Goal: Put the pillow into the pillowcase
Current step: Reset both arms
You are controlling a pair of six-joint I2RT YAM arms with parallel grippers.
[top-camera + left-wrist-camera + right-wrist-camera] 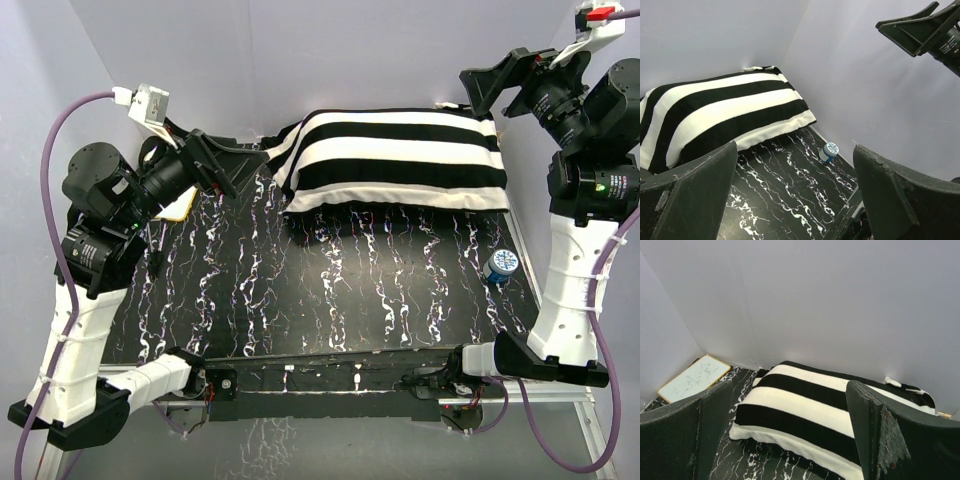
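Tabletop (330,290): read the top view as a clock face with the arm bases at 6 o'clock. You see a black surface veined in white, closed in by pale walls (300,50) at 9, 12 and 3 o'clock.

Pillowcase (400,160): you find it at 12 to 1 o'clock, lying on the table with its long side along the back wall. It is plump and rounded, and its wide black and white stripes run from 9 towards 3 o'clock. At its 9 o'clock end the striped cloth goes slack and tapers off. A scrap of plain white fabric (455,106) shows at its 1 o'clock corner. You cannot tell whether that is the pillow, which is otherwise hidden.

Left gripper (795,147): it hangs above the table at 10 o'clock, just beside the slack end of the pillowcase. Its jaws stand wide and hold nothing.

Right gripper (789,385): it hangs at 2 o'clock, above the far right corner of the pillowcase, not touching it. Its jaws are likewise spread wide and empty.

Whiteboard (692,377): a small yellow-edged board lies flat in the 10 o'clock corner, partly under the left gripper in the top view.

Round object (501,264): a small blue-and-white item sits at 3 o'clock, near the right wall. It is just to the 6 o'clock side of the pillowcase's corner, not touching it.
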